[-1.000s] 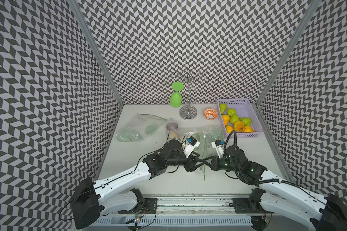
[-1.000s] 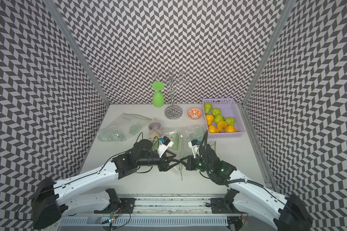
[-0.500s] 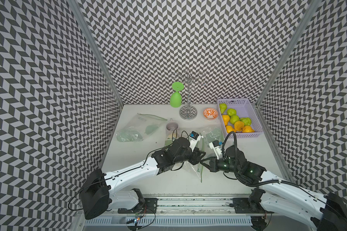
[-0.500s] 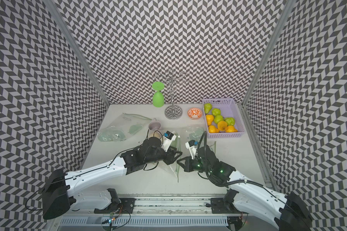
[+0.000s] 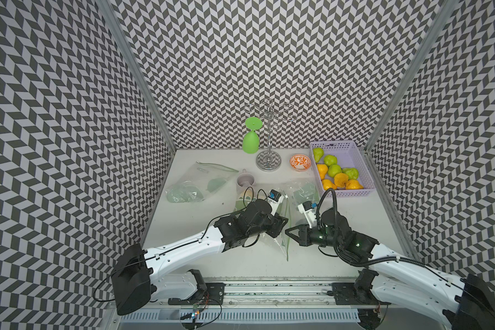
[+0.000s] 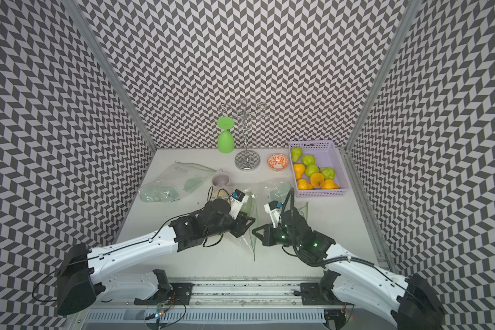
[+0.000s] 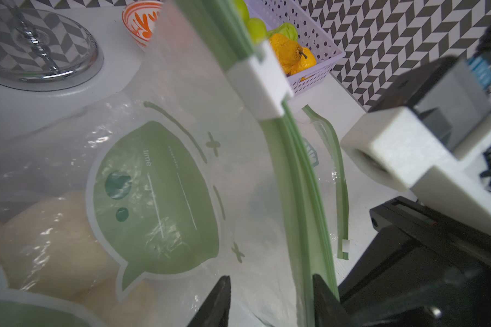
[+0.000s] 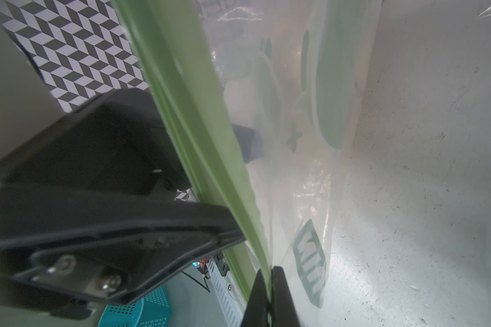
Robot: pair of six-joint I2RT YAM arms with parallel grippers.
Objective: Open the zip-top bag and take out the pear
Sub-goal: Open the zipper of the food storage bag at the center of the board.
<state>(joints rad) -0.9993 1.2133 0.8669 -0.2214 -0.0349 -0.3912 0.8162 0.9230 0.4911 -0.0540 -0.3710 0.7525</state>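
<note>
A clear zip-top bag [image 5: 285,217] with a green zip strip [image 7: 301,181] hangs between both grippers over the middle of the table. A white slider [image 7: 260,82] sits on the strip's far end. The pale pear [image 7: 54,240] lies inside the bag behind its green print. My right gripper [image 8: 270,271] is shut on the green strip, seen in both top views [image 5: 287,231] [image 6: 253,231]. In the left wrist view my left gripper [image 7: 270,283] stands open, its fingers straddling the bag's film beside the strip. In a top view the left gripper [image 5: 281,225] nearly meets the right one.
A purple basket [image 5: 345,195] of green and orange pears stands at the back right, next to an orange bowl [image 5: 300,163]. Behind are a chrome rack [image 5: 268,165] with a green goblet [image 5: 250,143] and a cup [image 5: 245,181]. Two other bags lie at the left [image 5: 200,185] and near the basket [image 5: 305,191].
My left arm has turned and pushed in at the bag's strip, and its jaws have narrowed. The right gripper has kept its hold and shifted a little to the left.
</note>
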